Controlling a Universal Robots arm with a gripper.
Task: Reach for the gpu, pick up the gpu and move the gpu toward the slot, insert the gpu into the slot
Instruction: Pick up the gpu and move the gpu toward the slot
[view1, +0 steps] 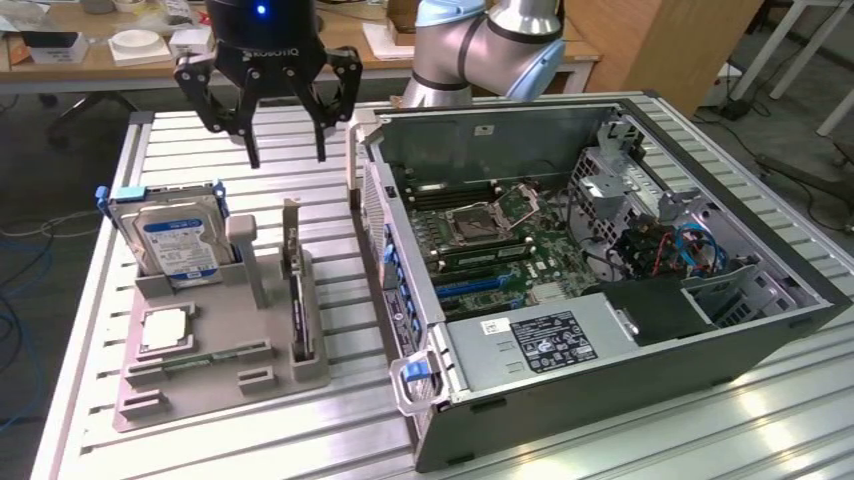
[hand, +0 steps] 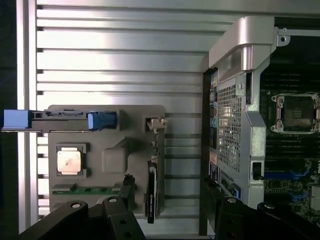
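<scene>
Silver slats make the table (view1: 240, 450), with a desk (view1: 54, 68) behind. The gripper (view1: 287, 150) hangs high, pointing down, wide open and holding nothing. A gray tray (view1: 200, 395) holds the gpu (view1: 300, 310), standing on edge at 6 o'clock from the gripper, and a hard drive (view1: 180, 245). The open case (view1: 667, 375) sits at 3 o'clock.

Glossy ribbed metal table (view1: 167, 160), matt plastic tray (view1: 200, 400)

Behind your slatted metal table (view1: 267, 455), you see a cluttered wooden desk (view1: 80, 70) upper left of the exterior view, a wooden cabinet (view1: 667, 40) upper right, grey floor (view1: 801, 130) beyond
</scene>
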